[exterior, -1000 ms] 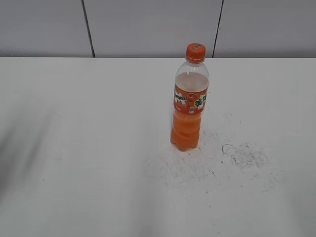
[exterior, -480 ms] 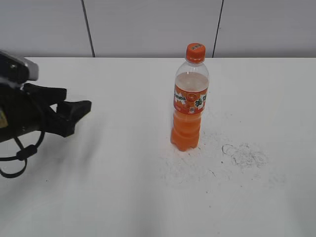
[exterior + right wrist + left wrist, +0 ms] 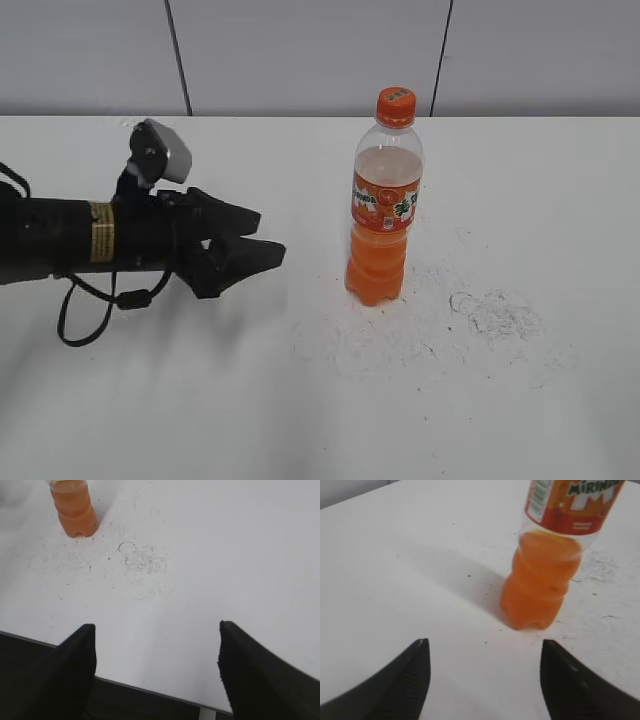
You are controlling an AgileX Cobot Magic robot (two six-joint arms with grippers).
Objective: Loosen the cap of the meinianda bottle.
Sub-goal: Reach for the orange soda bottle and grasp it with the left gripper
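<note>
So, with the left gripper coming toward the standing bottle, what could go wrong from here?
1. The meinianda bottle stands upright and unsupported on the table; if the open left gripper meets it off-centre, it may tip over.
2. The cap sits well above the left gripper, so a grip on the lower body may let the bottle lean when the cap is twisted.
3. The right gripper is open at the table edge, far from the bottle, so it cannot help yet.

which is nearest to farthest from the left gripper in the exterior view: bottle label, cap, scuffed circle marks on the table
From the left gripper, open and reaching in from the left:
1. Label, on the middle of the meinianda bottle, to the gripper's right.
2. Cap, on top of the bottle, up and right.
3. Scuffed circle marks, on the table right of the bottle.
</note>
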